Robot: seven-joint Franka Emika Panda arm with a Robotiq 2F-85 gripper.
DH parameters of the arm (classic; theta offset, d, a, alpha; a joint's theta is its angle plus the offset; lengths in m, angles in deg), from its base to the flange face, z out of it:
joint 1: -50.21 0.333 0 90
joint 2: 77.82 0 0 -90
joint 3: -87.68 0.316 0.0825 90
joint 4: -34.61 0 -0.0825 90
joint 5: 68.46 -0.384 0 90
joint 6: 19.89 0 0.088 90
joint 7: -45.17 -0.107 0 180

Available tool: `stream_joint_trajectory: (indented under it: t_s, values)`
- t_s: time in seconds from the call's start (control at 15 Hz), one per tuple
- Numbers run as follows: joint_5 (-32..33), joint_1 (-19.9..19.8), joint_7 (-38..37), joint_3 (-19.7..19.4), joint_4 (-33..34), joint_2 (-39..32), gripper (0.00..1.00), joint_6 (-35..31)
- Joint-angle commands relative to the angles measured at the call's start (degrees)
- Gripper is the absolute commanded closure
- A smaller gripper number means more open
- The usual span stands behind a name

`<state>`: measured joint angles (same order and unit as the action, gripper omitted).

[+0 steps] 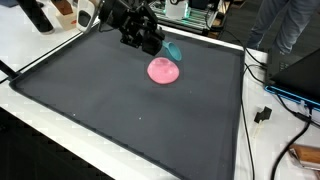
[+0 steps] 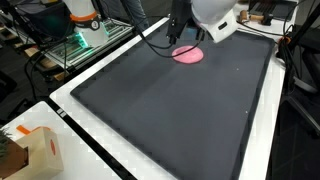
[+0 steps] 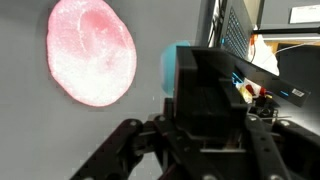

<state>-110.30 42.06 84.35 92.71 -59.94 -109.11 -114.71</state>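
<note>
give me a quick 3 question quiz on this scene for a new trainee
1. True or false: the round pink speckled disc lies on the dark grey mat.
2. Pick one. The small teal object sits: A) right beside the black gripper; B) on top of the pink disc; C) off the mat.
3. Fill in: in the wrist view, the pink disc lies to the ____ of the teal object.

Key: 1 true; 2 A; 3 left.
</note>
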Motion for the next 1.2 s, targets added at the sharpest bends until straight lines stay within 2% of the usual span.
stream_joint_trajectory:
  t_s: [0.0, 0.4, 1.13]
  values:
    - [1.3, 1.4, -2.5, -1.0, -1.3, 2.6, 0.75, -1.8]
    - [5.6, 3.4, -7.0, -1.1, -1.6, 5.2, 0.75, -5.1]
    - [22.8, 9.1, -18.9, -0.1, -3.5, 11.1, 0.75, -11.9]
